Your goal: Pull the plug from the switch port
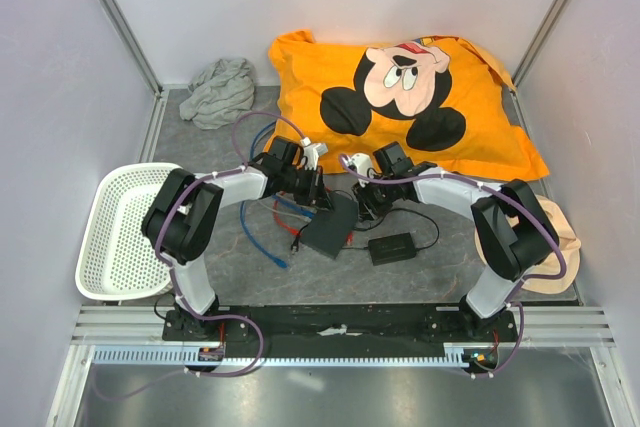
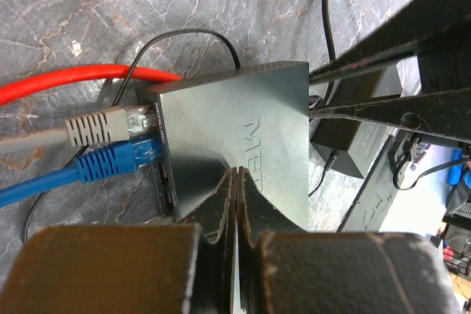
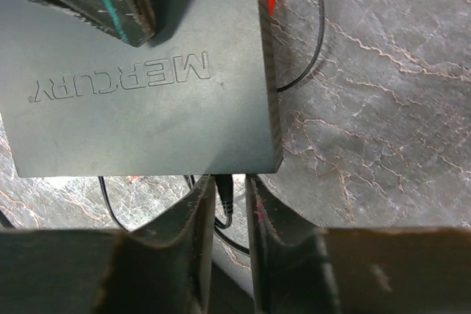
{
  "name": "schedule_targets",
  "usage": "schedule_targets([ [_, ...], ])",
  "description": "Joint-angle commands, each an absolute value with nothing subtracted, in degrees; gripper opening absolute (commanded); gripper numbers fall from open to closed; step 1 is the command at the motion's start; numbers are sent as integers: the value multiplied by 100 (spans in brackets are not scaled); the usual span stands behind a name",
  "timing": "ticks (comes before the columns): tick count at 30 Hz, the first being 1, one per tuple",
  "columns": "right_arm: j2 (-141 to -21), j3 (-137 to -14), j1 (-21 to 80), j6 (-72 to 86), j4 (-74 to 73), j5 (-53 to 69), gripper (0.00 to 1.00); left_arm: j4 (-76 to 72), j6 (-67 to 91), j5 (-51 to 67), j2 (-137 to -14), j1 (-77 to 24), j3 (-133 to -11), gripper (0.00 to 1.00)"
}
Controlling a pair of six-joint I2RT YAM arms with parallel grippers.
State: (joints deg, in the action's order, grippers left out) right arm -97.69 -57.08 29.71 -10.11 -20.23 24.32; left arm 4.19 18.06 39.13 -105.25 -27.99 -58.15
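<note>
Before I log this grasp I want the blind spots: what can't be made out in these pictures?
Right wrist view: the socket of the thin black plug, hidden behind the flat black plastic switch.
Same view: whether the right fingers pinch it; shadow.
Left wrist view: where the red cable ends, behind the switch.
Same view: the switch's near end, under the left fingers.

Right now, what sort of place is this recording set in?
Probably a robot lab test cell, not a home: plain panel walls on metal framing, with staged props, a cartoon pillow, a white basket and a network switch, on one table.
</note>
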Motion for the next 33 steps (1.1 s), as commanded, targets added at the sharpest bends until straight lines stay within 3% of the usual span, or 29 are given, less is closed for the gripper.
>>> schedule_targets([
  [1, -9774, -5880, 3015, -1186, -1863, 2434, 27, 747, 1687, 3278, -10828, -2795, -5801, 1],
  [5, -9703, -5801, 3023, -1380, -1951, 2505, 23, 756, 1679, 3261, -10846, -2795, -5818, 2],
  [9, -9624, -5669, 3032, -1599, -2013, 2207, 0, 747, 1652, 3208, -10872, -2795, -5810, 1],
  [33, -9299, -5256, 3024, -2241, -2531, 1890, 1, 791, 1547, 2821, -10934, -2795, -5766, 2],
])
